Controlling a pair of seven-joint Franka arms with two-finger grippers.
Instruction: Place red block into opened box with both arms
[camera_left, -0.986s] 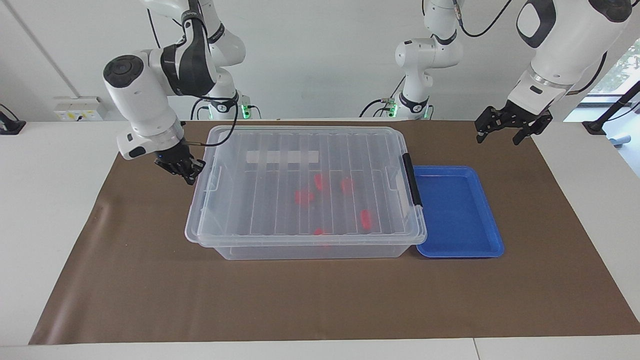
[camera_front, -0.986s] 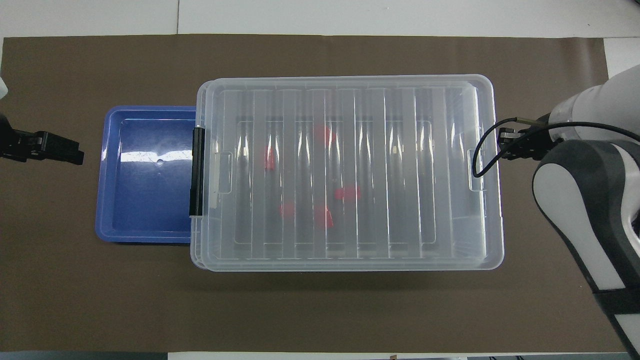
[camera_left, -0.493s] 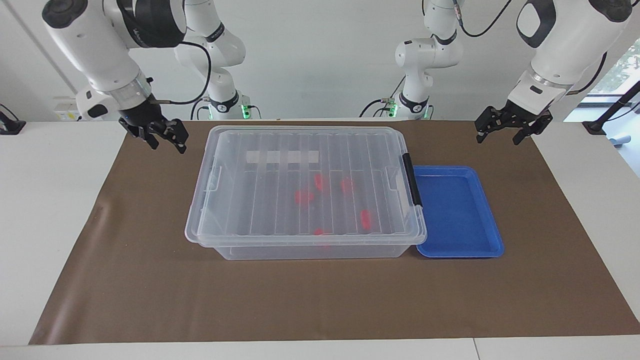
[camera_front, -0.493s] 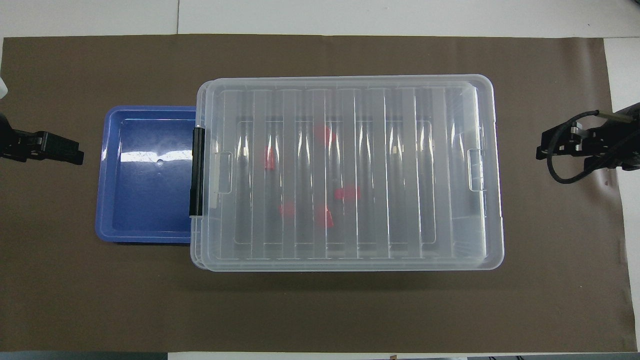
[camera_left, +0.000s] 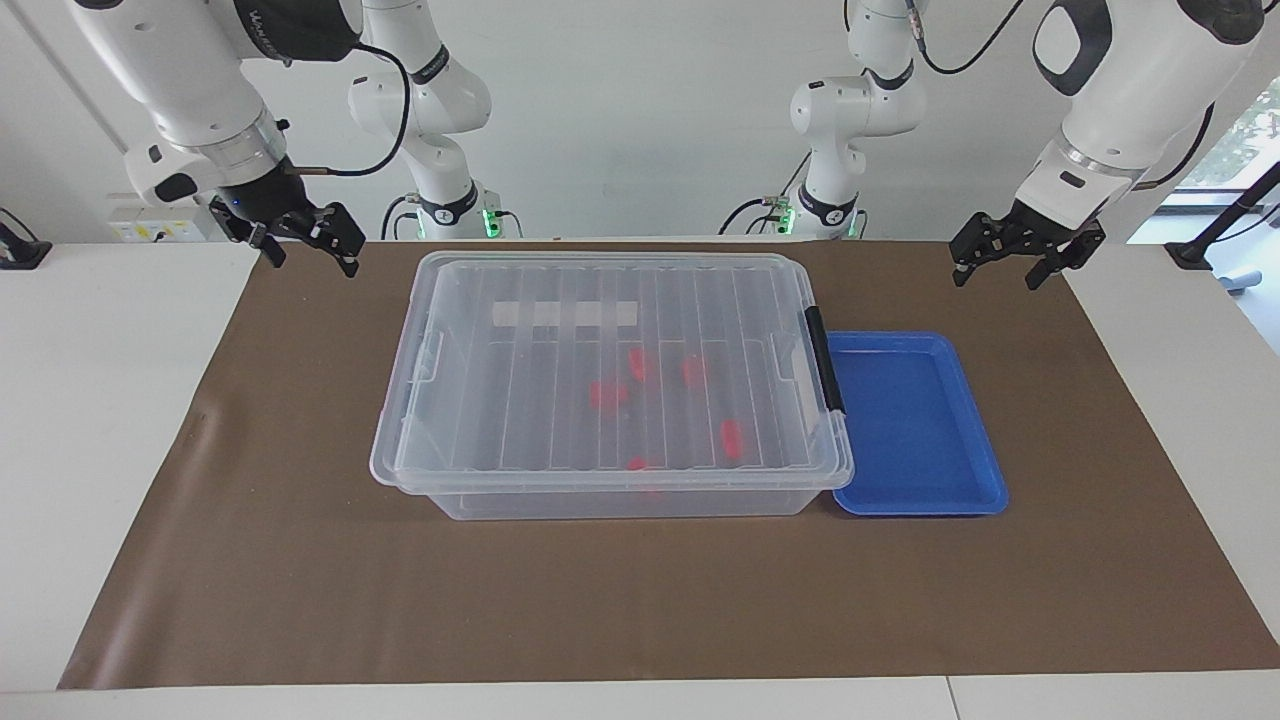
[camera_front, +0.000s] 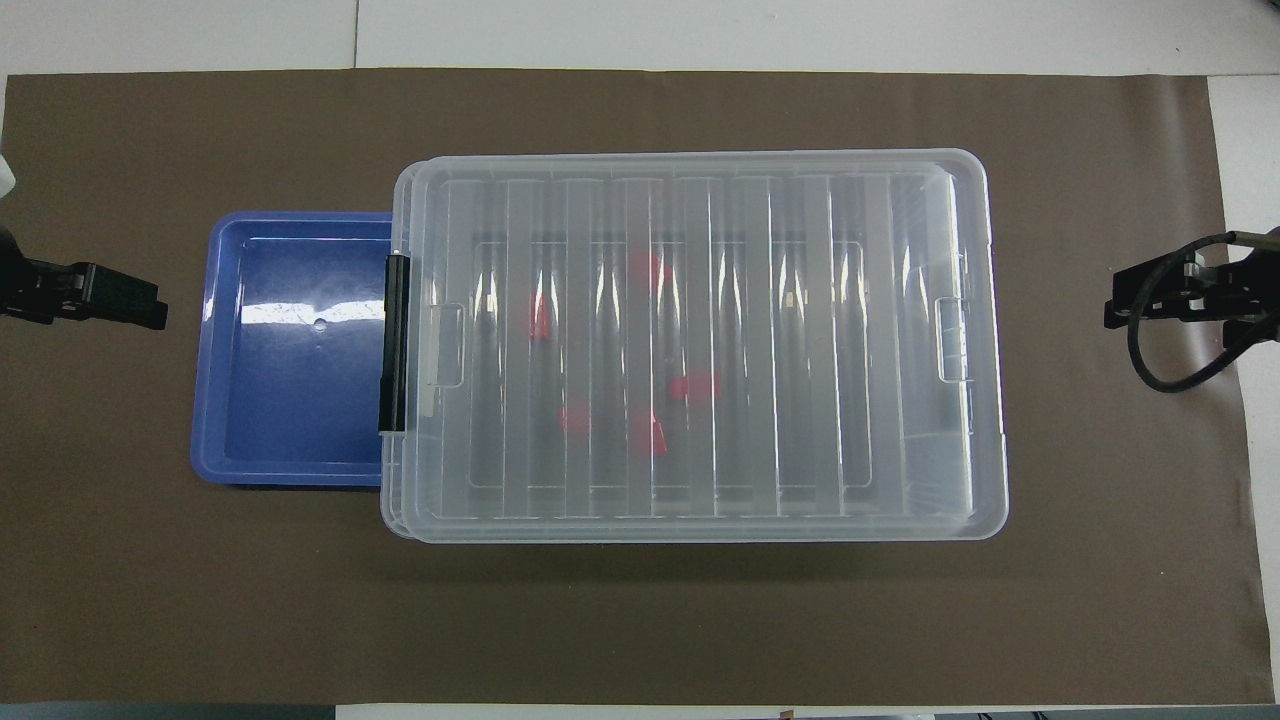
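**Lid on, blocks inside, both arms pulled back**

The desk (camera_left: 640, 600) carries the box (camera_left: 610, 385) at its middle, its ribbed lid (camera_front: 700, 340) lying flat on top. The shallow blue tray (camera_left: 915, 425) sits touching the box's clip end, toward the left arm's end of the desk, with nothing in it. The red blocks (camera_front: 694, 386) show through the lid, scattered on the box floor; five red patches can be made out.

The main risk, as a judgement: the lid may only be resting rather than clipped, so a nudge or lift of the box could shift it. Should another block need to go in, the lid bars the way.

The right gripper (camera_left: 300, 235) hangs with fingers spread over the mat by the box's plain end. A second ago it was pressed nearly together, low against that end's rim; it has since risen and drawn away. The left gripper (camera_left: 1020, 255), fingers spread, waits over the mat's edge by the tray, unchanged.
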